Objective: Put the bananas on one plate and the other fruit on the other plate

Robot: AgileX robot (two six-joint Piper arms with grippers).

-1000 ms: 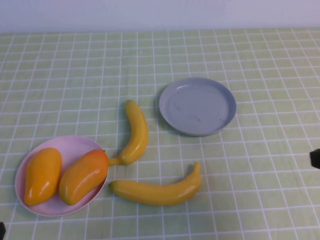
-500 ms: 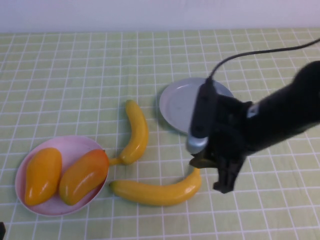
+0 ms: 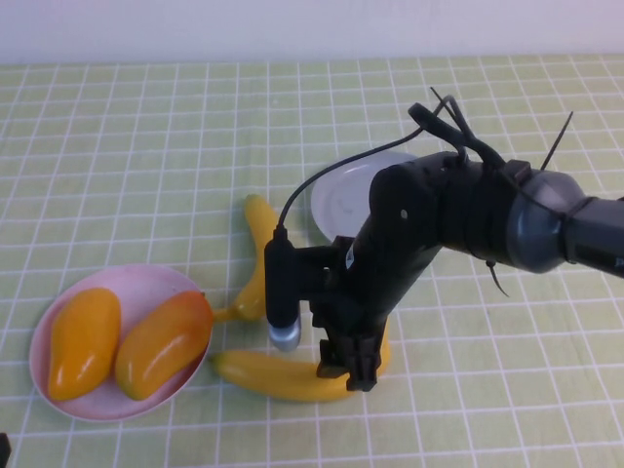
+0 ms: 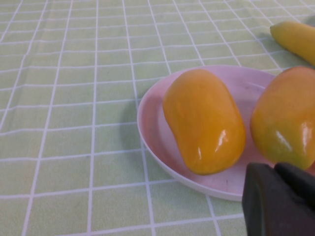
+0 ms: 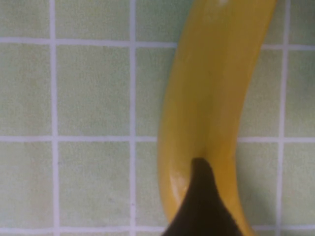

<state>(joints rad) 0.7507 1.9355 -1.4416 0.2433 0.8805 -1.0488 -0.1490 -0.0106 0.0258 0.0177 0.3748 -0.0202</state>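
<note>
The green checked tablecloth covers the whole table. The right arm reaches in from three o'clock, across the centre, and hides most of the grey plate, which lies just past the centre toward one o'clock; only its pale far-left rim and a patch of its floor show, and nothing can be seen lying there. The pink plate sits at eight o'clock and holds both mangoes side by side: a plain orange-yellow mango on the outer side and a redder-ended mango toward the centre, its red end over the rim. The near banana, glossy yellow and long, lies on the cloth at six o'clock, curving up toward the right. The far banana lies just left of centre, its stem end near the pink plate's rim. The right gripper is down over the near banana's right half, one dark finger against the peel; whether its jaws have clenched cannot be told. The left gripper hangs beside the pink plate at seven o'clock, jaws shut on nothing.
</note>
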